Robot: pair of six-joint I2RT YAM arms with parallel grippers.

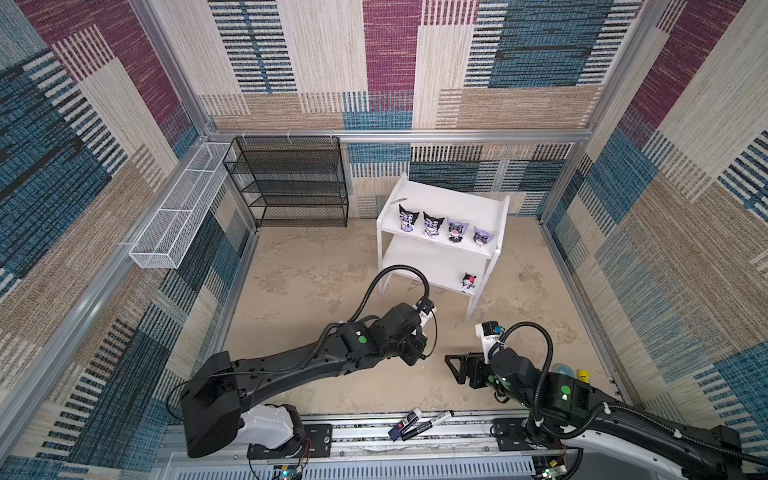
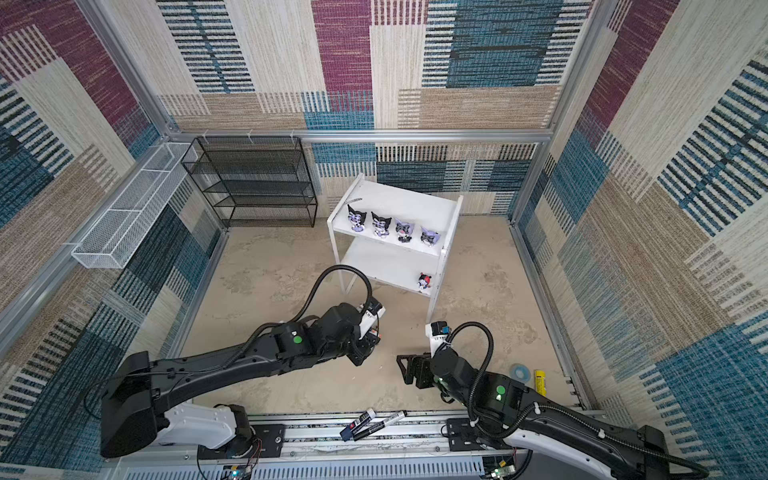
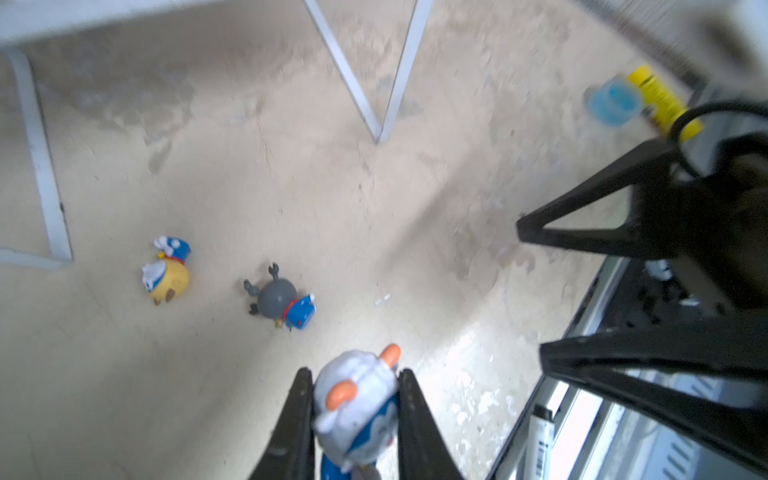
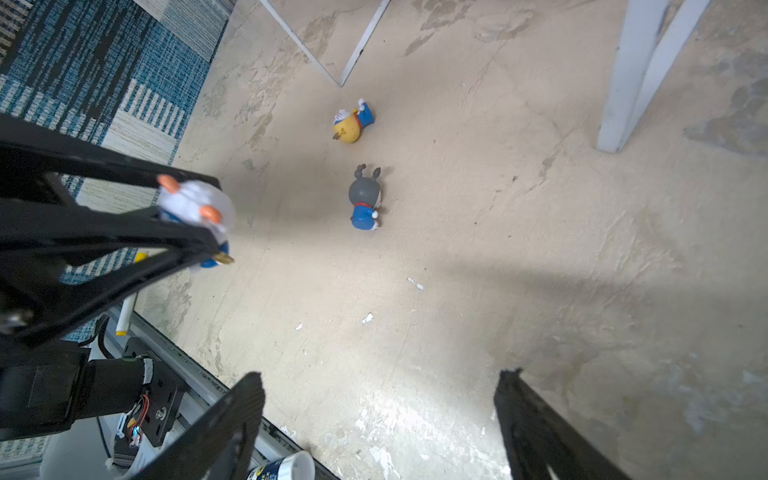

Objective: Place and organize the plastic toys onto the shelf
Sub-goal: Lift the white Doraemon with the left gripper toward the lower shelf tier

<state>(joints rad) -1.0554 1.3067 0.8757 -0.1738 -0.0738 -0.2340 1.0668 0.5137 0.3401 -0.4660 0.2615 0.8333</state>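
So in both top views the white two-tier board shelf (image 1: 449, 203) is standing near the back wall, with four hooded plastic figurines (image 1: 433, 224) lining its upper tier and a small red-and-black-hatted one (image 1: 468, 282) sitting at the right end of the lower tier. Left wrist cam: the left gripper (image 3: 355, 372) is clamping a small white-hatted, orange-horned blue figurine (image 3: 357, 399), while a yellow-hatted one (image 3: 166, 276) and a grey-hatted one (image 3: 277, 297) are lying tipped over on the beige floor (image 3: 374, 228). Right wrist cam: the right gripper (image 4: 381, 374) is hanging over the floor with its jaws wide apart, gripping nothing.

Glossy plastic figurine (image 3: 355, 395); matt, rough floor (image 3: 374, 208); smooth matt shelf (image 1: 449, 199) boards.
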